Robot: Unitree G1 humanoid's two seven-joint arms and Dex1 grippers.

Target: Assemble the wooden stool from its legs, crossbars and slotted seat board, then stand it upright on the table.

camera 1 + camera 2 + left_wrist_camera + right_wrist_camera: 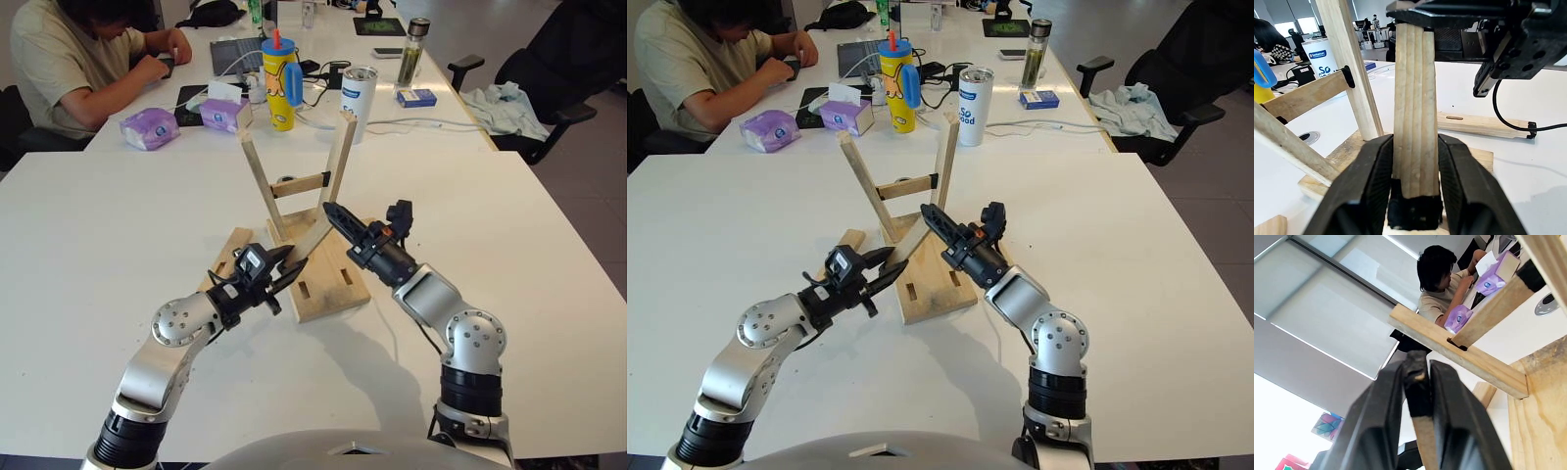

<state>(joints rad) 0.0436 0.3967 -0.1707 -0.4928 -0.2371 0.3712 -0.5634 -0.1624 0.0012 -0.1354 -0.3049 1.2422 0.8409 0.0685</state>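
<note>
Wooden crossbar [1415, 88], end inside left claw [1415, 142]

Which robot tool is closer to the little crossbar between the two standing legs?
Right. The right tool grips a loose crossbar just in front of the fixed one; the left tool grips the loose one's lower end, farther away.

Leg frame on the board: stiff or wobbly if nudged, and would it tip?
Probably stiff: the leg frame is solid wood braced by a crossbar. Likely tippy: it stands tall and tilted on the board. Probably light, given its thin bars.
</note>
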